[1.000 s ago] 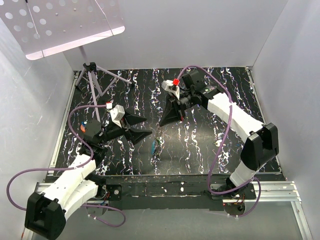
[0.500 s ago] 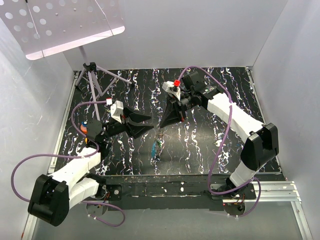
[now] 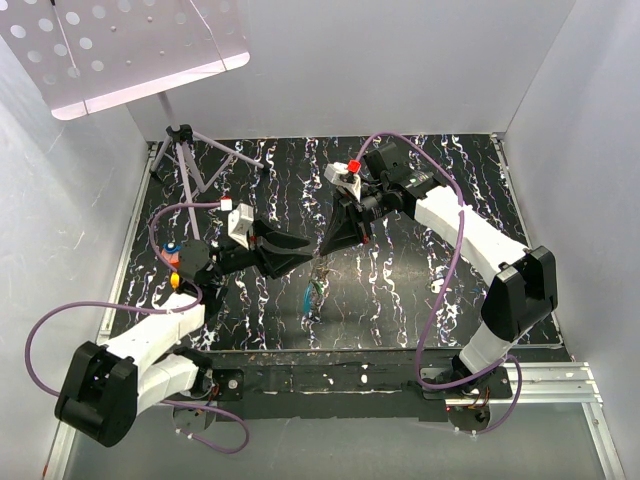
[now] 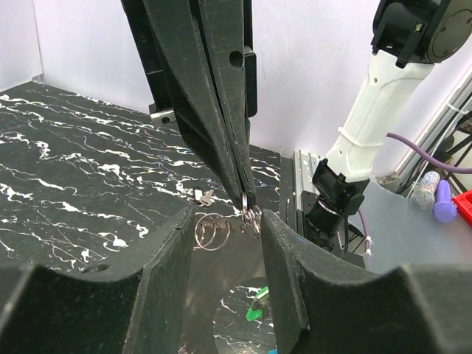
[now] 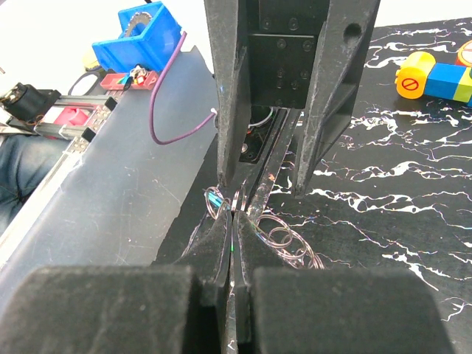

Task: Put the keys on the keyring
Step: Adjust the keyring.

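Right tool (image 4: 246, 199): fingers pressed together, pinching the keyring (image 4: 211, 231) at the very tips. The wire loops hang just below and beside the tips, off the bench (image 3: 430, 200). In the right wrist view the loops fan out past the closed tips.

Left tool (image 4: 227, 225): fingers spread, one on each side of the right tool's tips, approx. level w/ the loops. The loops sit in the gap. Can't tell if either finger touches the wire; nothing gripped.

Top view: the tools meet tip to tip over mid-bench, left one from the left, right one from rear-right.

The keys (image 3: 312, 293): teal + green heads, lying together on the bench just on the arm-base side of the tips, apart from both tools, not on the ring. A green head shows through the left tool's gap.

Containers:
- Blue open box (image 5: 147, 33), off the bench beyond a grey panel, w/ a silvery toothed part at its top. Rest of contents: can't tell.
- Red bin (image 4: 465, 206), only a corner at the frame edge, contents hidden. A purple cylinder (image 4: 441, 200) lies beside it.

Toy blocks (image 5: 435, 74), yellow/blue/green, sit on the bench.
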Tool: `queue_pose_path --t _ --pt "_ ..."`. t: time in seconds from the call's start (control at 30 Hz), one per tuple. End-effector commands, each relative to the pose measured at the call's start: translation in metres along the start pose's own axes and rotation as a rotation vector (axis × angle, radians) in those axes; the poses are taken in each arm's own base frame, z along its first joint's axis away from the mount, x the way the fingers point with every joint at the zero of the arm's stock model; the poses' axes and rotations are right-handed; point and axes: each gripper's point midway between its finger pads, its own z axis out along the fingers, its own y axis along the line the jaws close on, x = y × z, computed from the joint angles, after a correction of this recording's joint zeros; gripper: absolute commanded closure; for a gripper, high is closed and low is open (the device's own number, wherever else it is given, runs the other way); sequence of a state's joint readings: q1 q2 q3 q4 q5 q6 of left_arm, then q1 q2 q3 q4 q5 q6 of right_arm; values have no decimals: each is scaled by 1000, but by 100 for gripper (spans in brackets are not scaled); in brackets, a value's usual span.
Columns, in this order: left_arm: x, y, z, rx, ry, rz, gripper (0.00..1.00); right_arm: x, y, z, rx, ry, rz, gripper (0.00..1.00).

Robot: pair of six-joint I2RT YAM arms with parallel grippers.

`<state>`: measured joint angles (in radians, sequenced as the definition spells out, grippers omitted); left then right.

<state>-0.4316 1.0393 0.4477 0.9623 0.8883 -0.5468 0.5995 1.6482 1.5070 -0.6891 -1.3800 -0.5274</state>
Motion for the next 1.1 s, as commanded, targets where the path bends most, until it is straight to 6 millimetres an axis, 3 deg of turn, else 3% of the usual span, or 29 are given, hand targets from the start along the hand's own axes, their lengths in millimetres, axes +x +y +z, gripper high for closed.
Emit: queue_pose_path --t 0.0,0.5,0.87,1.07 --pt "1 -4 2 18 12 14 61 -16 14 -1 -42 -31 -46 99" --pt "7 -7 8 52 41 -12 81 -15 13 -1 -42 -31 -37 99" --pt "3 -12 10 81 37 -15 83 -13 9 -1 -27 -23 -31 99" --pt "2 -16 11 110 40 -16 91 -12 8 -1 -23 -21 -25 99"
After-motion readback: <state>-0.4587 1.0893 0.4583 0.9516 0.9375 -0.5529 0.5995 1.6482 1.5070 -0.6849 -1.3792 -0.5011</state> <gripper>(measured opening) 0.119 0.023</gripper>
